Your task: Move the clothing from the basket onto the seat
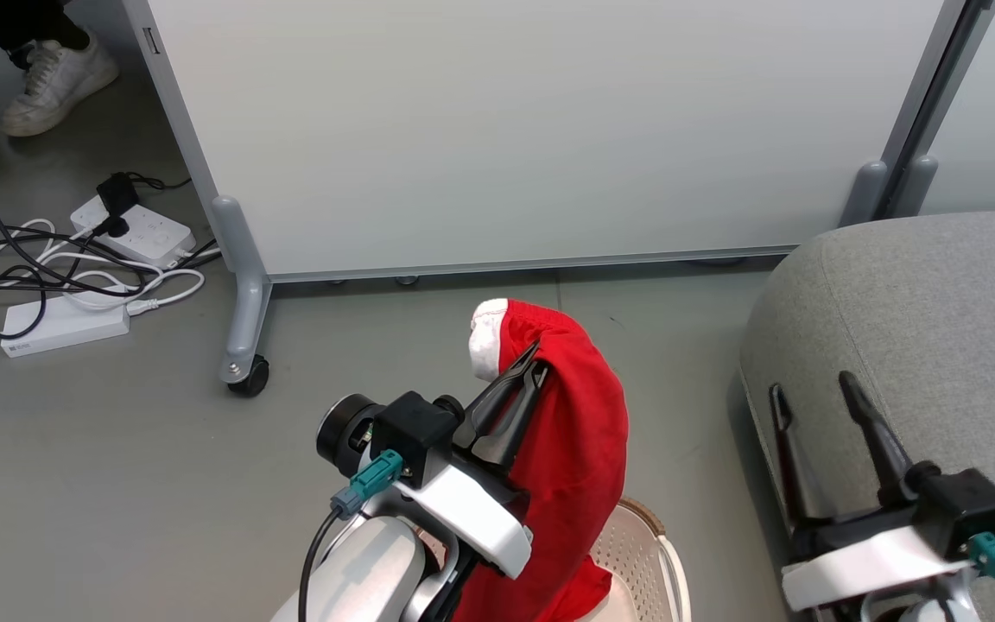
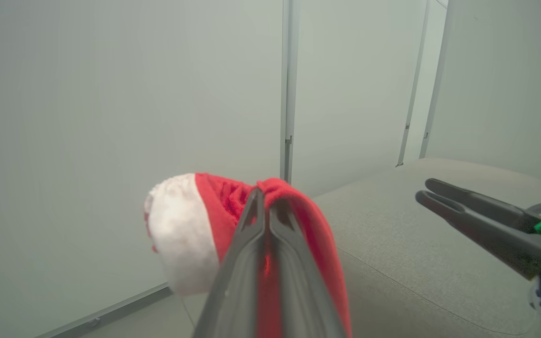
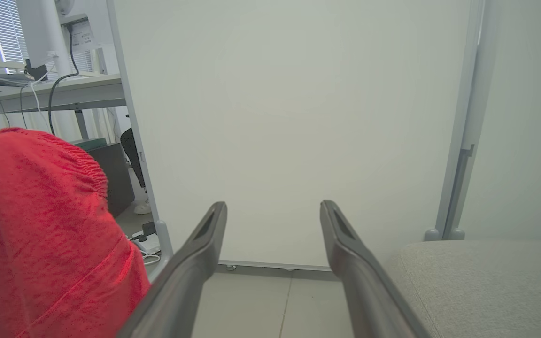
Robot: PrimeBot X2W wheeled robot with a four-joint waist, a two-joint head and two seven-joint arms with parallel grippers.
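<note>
My left gripper (image 1: pixel 534 356) is shut on the clothing (image 1: pixel 579 458), a plain red garment with white trim that hangs down from the fingers above the basket (image 1: pixel 649 553). The left wrist view shows the same gripper (image 2: pixel 263 197) pinching the red cloth (image 2: pixel 219 206), white trim bulging to the left. The grey seat (image 1: pixel 929 320) lies to the right. My right gripper (image 1: pixel 811 386) stands open over the seat's left edge, nothing between its fingers. In the right wrist view that gripper (image 3: pixel 273 211) is open, with the clothing (image 3: pixel 50 234) at the left and the seat (image 3: pixel 486 281) at the lower right.
A pale flat panel on wheels (image 1: pixel 532 130) stands right behind the work area, its castor (image 1: pixel 247 373) on the grey floor. Power strips and cables (image 1: pixel 83 268) lie at the left. A person's white shoe (image 1: pixel 57 82) shows at the top left.
</note>
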